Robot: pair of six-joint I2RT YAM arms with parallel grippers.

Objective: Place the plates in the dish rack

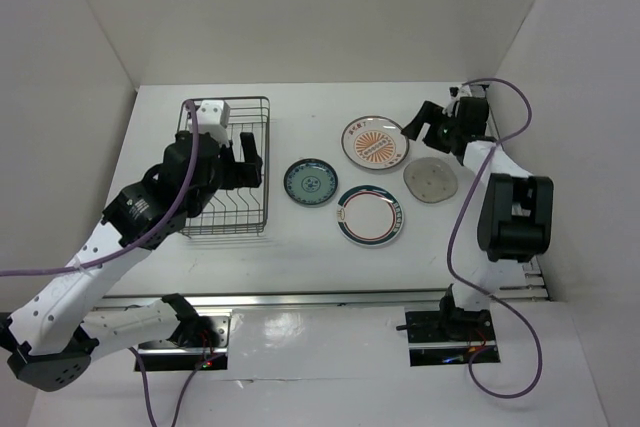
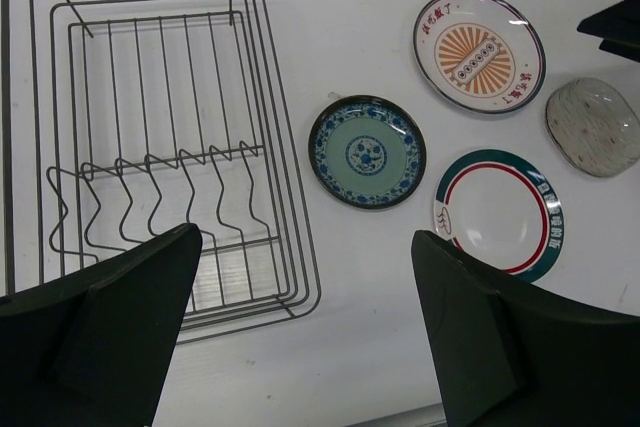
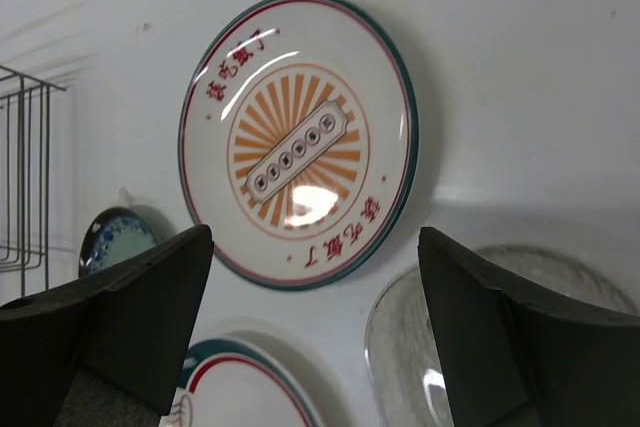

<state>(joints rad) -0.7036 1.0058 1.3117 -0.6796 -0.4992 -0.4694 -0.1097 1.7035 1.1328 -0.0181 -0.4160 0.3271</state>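
Lying flat, the sunburst plate [image 1: 375,141] sits just beside the right pincer [image 1: 424,133].

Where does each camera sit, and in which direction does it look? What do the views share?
Top external: above and behind the robot, looking down on the table; left arm and right arm show.
Left wrist: over the dish rack, looking down; the open left gripper frames the view.
Right wrist: low, facing the sunburst plate; the open right gripper frames the view.
Shared: the sunburst plate, in all three.
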